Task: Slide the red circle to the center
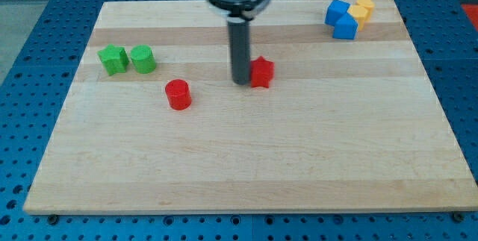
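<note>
The red circle [178, 94] is a short red cylinder on the wooden board [246, 166], left of the middle. My tip [240, 82] stands to the circle's right and a little higher in the view, apart from it. The tip touches the left side of a red star-like block [261, 72].
A green star-like block [113, 60] and a green cylinder [143, 60] sit side by side at the view's left. Two blue blocks [340, 19] and two yellow blocks [362, 8] cluster at the view's top right corner.
</note>
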`<state>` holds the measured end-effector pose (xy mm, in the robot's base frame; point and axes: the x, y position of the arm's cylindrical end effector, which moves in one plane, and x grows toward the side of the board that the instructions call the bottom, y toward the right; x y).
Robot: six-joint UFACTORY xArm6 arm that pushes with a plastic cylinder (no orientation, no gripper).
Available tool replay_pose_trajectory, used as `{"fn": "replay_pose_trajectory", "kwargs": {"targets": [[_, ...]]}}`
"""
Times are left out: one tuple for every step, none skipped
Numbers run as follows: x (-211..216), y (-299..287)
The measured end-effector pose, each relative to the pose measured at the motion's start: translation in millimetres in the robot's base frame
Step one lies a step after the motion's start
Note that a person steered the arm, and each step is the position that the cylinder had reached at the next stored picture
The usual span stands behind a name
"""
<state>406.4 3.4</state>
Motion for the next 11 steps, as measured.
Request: {"fn": "replay_pose_trajectory", "kwargs": {"targets": [[0,-7],[3,-46],[5,-88],[5,-131],[25,-159],[37,-174],[58,-177],[69,-171],[64,-148],[58,-116],[58,-66]]}}
